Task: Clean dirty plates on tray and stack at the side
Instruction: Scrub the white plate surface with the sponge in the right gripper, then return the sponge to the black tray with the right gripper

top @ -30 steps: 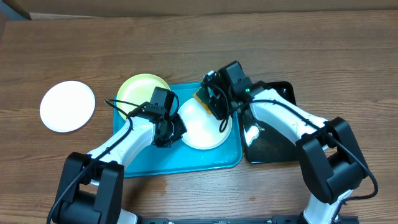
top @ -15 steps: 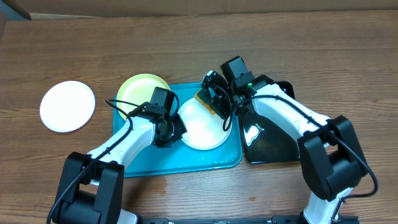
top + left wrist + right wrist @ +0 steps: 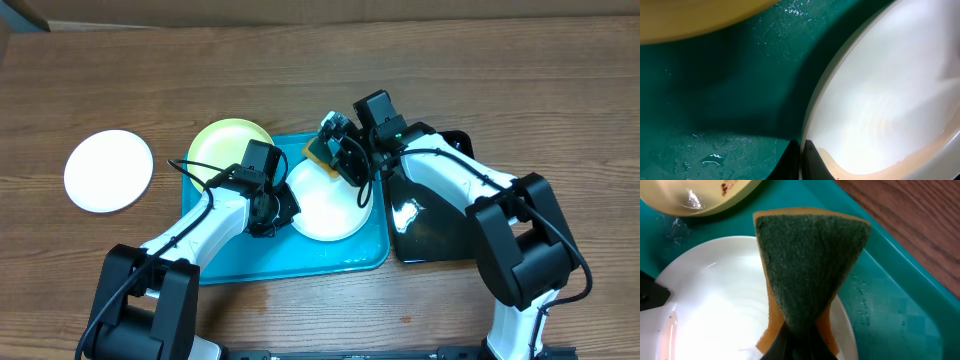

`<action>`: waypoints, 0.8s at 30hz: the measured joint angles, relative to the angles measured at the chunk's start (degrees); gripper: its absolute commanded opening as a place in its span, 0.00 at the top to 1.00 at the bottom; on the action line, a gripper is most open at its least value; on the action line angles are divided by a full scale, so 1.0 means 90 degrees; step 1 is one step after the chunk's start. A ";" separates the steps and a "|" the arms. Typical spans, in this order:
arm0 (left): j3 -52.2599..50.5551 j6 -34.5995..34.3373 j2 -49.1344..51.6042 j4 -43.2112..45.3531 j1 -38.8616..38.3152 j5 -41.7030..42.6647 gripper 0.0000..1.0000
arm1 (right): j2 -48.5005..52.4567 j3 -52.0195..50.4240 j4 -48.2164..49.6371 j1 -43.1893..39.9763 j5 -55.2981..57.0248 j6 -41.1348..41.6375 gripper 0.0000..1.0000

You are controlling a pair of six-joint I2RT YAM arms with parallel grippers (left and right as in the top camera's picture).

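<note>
A white plate [image 3: 325,205] lies on the turquoise tray [image 3: 300,255]. My left gripper [image 3: 281,210] is shut on its left rim; in the left wrist view the dark fingers [image 3: 810,162] pinch the plate's edge [image 3: 880,85] above the wet tray [image 3: 715,100]. My right gripper [image 3: 338,158] is shut on a yellow sponge with a green scouring face [image 3: 321,150], held over the plate's far edge. In the right wrist view the sponge [image 3: 810,260] stands over the plate [image 3: 715,305]. A yellow-green plate [image 3: 228,145] overlaps the tray's far left corner. Another white plate [image 3: 108,170] lies on the table at left.
A glossy black tray [image 3: 435,225] lies right of the turquoise tray, under my right arm. The yellow-green plate shows small red smears on its rim in the right wrist view [image 3: 725,187]. Water drops lie on the turquoise tray [image 3: 890,315]. Wooden table [image 3: 520,80] all around.
My right gripper has moved the sponge a little up and left, from the white plate's upper part toward its far edge. My left gripper and the plates have not moved.
</note>
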 measured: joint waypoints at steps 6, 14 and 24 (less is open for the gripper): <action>0.0000 0.0000 0.0000 0.0002 0.0000 0.0000 0.96 | 0.0182 0.0000 0.0000 -0.0104 -0.0007 0.0000 0.96; 0.0000 0.0005 0.0000 -0.0022 0.0000 0.0000 0.96 | 0.0236 0.0002 -0.0306 -0.0136 0.0022 0.0000 0.96; 0.0000 0.0124 0.0000 -0.0029 -0.0012 0.0056 0.96 | -0.0075 0.0012 -0.1642 -0.0284 0.0102 0.0002 0.96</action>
